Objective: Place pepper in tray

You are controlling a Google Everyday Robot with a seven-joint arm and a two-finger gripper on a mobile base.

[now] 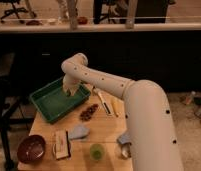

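The green tray point(46, 105) sits at the back left of the wooden table. My arm reaches from the right and bends down over the tray. My gripper point(69, 91) hangs at the tray's right side, well above its floor. The pepper does not show; it is hidden or too small to make out near the gripper.
A dark red bowl point(30, 148) stands at the front left. A pale green cup point(97, 151), a grey-blue cloth point(79, 132), a packet point(61, 144), a dark cluster point(88, 112), utensils point(105, 103) and a metal cup point(125, 149) lie on the table point(109, 125).
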